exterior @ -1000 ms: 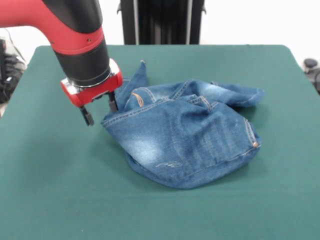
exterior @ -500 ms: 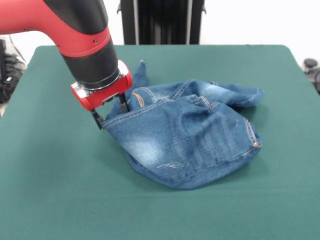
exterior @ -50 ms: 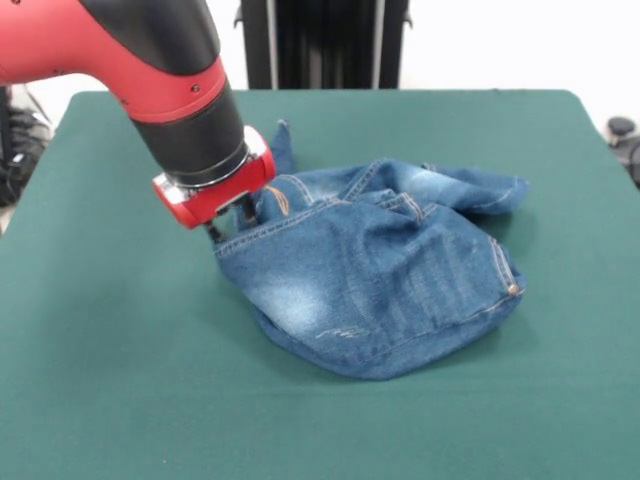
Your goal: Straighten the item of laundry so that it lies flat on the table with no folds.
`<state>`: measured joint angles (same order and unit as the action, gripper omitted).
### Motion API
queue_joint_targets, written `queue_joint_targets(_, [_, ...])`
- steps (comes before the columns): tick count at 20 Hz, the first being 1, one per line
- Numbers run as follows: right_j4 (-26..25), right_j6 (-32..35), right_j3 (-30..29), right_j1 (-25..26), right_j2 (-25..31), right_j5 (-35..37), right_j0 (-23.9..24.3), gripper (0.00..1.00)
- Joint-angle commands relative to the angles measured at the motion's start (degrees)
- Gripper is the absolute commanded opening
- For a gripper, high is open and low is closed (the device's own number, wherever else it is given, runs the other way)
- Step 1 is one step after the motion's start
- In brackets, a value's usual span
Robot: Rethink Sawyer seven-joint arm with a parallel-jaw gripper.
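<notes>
Since the earlier frames, the red and black arm has travelled toward the garment and dropped lower, so that the pincer (exterior @ -50 ms: 228, 218), which hung clear of the cloth beside it, now sits right at the cloth's edge. Its two dark fingertips are mostly hidden under the red collar and pressed into the stitched hem; whether they have closed on the fabric or only straddle it cannot be told from this view.

Outward from the pincer lies the small pair of blue denim jeans with faded whitish patches and tan stitching (exterior @ -50 ms: 375, 280), heaped near the middle of the dark green felt-topped bench (exterior @ -50 ms: 110, 380). The garment is doubled over itself: a broad rounded fold faces the camera, a pointed corner sticks up behind the arm's wrist, and one section trails off toward the far side of the heap. A copper rivet (exterior @ -50 ms: 511, 289) shows on the edge away from the pincer.

Denim of this kind probably handles as soft but fairly thick, heavier than thin cloth, and likely to drag on the felt rather than slide. The doubled, stitched hem or waistband edge looks the firmest place to take hold, since it should not slip out.
</notes>
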<state>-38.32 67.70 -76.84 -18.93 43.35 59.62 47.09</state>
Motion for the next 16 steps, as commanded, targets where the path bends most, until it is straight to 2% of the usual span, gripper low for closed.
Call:
queue_joint_targets(1, [-0.78,-18.78,-5.59,1.5,5.47,-3.17,-1.06,0.0])
queue_joint_targets(3, [-0.35,-18.71,-5.97,1.56,6.5,-3.99,-0.75,0.0])
queue_joint_targets(11, [-4.28,-19.28,-6.66,-2.17,5.82,-2.59,-1.66,0.0])
queue_joint_targets(16, [-11.54,-22.55,-6.42,-8.45,5.11,-3.82,-4.32,0.0])
